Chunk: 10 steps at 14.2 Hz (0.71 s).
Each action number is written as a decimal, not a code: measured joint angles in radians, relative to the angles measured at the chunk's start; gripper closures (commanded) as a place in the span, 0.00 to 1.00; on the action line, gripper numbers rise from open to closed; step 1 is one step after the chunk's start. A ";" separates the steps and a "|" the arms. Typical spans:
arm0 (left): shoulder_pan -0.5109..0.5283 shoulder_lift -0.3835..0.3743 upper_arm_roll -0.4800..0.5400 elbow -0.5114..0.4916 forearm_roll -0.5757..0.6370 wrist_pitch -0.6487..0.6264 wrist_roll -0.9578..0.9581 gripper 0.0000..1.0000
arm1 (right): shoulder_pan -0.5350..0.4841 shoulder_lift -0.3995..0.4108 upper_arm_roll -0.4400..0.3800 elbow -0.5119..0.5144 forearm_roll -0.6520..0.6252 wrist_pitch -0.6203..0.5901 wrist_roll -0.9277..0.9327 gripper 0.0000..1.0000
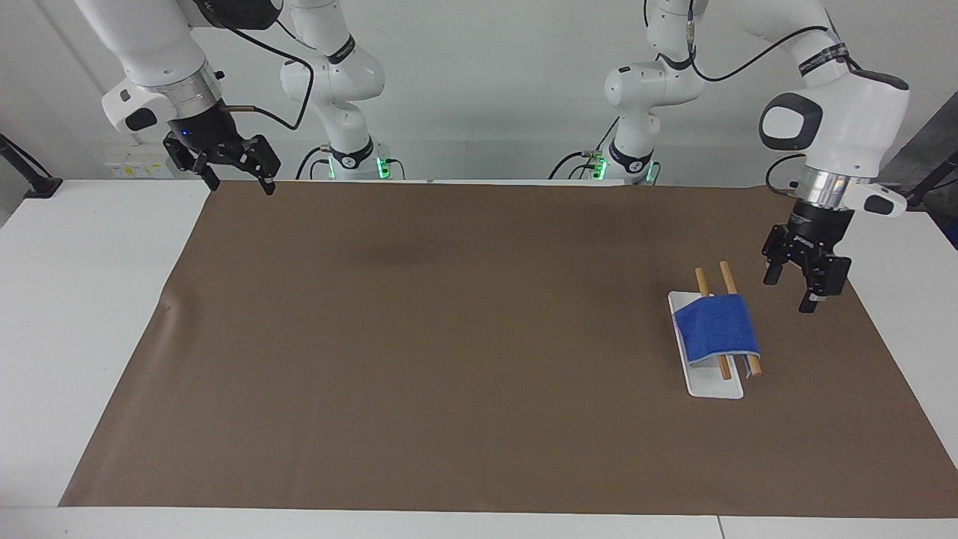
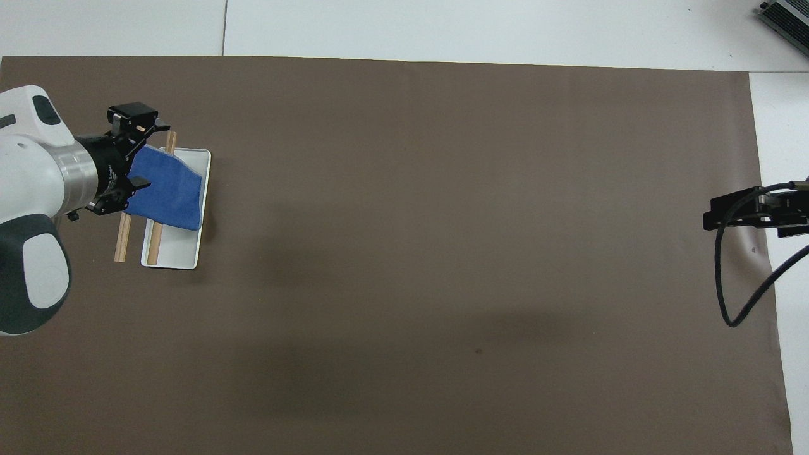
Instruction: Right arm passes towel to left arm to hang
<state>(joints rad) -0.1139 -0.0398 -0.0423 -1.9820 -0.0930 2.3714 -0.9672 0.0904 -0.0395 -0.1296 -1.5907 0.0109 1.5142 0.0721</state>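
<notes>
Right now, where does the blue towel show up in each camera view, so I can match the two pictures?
Facing view: the towel sits low toward the picture's right, draped over two wooden rods on a white tray.
Overhead view: the towel is at the upper left, partly covered by the raised left gripper.
Shared landmark: the white tray under the rods, on the brown mat at the left arm's end of the table.

Bright, even overhead light; soft diffuse shadows on mat (image 1: 449,337); sharp, no glare.
</notes>
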 measured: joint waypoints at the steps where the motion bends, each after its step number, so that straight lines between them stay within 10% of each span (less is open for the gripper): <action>1: -0.007 0.000 0.001 0.033 0.001 -0.050 0.096 0.00 | 0.000 0.000 0.001 -0.002 0.000 0.000 0.000 0.00; 10: 0.005 -0.001 0.032 0.347 0.004 -0.590 0.800 0.00 | 0.003 0.000 0.006 -0.008 -0.013 0.009 0.000 0.00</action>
<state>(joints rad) -0.1093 -0.0411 -0.0104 -1.6351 -0.0893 1.7813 -0.1673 0.0938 -0.0395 -0.1240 -1.5984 -0.0021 1.5233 0.0720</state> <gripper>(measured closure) 0.000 0.000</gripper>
